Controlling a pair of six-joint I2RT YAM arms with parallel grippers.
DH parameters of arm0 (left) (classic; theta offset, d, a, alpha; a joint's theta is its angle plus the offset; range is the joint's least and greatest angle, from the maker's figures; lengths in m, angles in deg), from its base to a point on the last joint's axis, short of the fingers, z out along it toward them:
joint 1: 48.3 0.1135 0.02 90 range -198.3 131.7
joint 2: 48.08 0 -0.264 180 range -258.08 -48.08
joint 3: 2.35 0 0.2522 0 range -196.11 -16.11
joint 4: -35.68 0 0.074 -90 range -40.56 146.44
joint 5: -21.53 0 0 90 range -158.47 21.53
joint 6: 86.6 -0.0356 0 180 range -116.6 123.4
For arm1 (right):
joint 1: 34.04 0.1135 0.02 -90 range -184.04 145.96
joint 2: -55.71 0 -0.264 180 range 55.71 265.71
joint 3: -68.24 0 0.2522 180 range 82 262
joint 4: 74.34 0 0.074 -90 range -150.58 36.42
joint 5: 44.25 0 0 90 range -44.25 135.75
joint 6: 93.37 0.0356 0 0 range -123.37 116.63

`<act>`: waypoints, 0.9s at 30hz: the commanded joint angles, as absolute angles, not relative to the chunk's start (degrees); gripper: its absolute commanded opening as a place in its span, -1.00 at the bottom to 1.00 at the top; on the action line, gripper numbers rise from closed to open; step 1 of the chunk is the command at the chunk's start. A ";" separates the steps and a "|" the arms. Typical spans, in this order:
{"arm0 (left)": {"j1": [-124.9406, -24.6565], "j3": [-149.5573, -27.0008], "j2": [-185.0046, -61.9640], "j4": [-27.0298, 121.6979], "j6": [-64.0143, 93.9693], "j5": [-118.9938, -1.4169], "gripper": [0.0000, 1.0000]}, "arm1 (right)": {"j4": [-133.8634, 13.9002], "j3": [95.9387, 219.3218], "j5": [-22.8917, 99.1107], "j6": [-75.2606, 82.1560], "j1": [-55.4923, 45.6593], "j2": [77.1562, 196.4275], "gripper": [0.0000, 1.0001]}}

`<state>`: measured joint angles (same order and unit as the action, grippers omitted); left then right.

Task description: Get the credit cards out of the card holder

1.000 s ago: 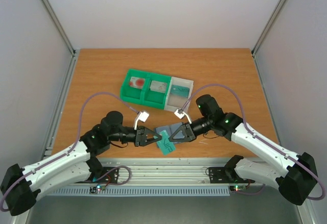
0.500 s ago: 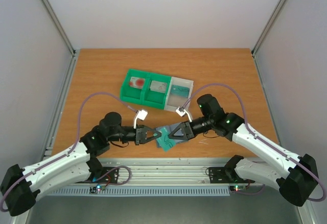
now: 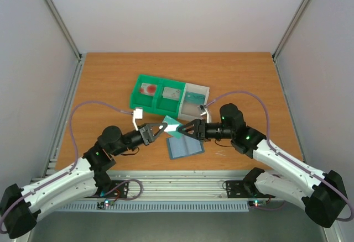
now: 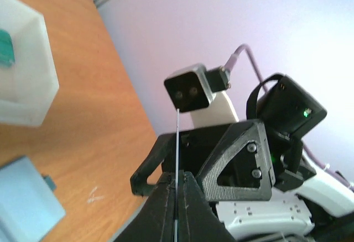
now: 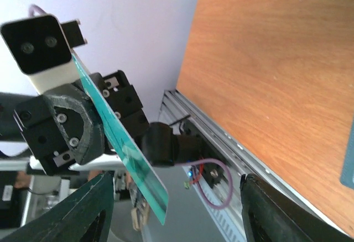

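Wooden table [image 3: 110, 82]: card holder [image 3: 185, 148] lies open and flat near front edge. Left gripper [image 3: 160, 129] pinched tight on teal-green credit card [image 3: 170, 124], held in air above holder. Right gripper [image 3: 182, 131] jaws spread wide, just beside card, gripping nothing. Green-and-white bin tray [image 3: 134, 99] behind.

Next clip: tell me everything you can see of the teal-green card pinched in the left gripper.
The thin teal-green plastic card is a flat rectangle with a paler edge. The left gripper is shut on one end, holding it tilted in the air above the wooden table. Its free end reaches between the open fingers of the right gripper, apparently untouched. From the left wrist it shows edge-on, a thin line.
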<state>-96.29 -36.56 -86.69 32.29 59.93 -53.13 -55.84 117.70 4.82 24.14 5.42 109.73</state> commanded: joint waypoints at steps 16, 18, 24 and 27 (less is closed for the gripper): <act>-96.41 -30.69 -92.69 6.96 69.69 -69.80 -0.99 | -76.19 116.62 15.02 36.44 8.00 112.77 -0.05; -96.38 -30.70 -92.93 6.40 70.25 -70.11 -0.99 | -76.65 116.45 15.89 36.54 8.19 113.06 -0.06; -96.38 -30.88 -93.25 6.10 71.53 -71.28 -0.99 | -76.40 116.97 17.50 35.99 9.26 113.03 -0.17; -96.42 -30.94 -93.34 5.93 71.59 -71.91 -0.99 | -76.45 117.23 17.57 35.97 9.64 113.41 -0.30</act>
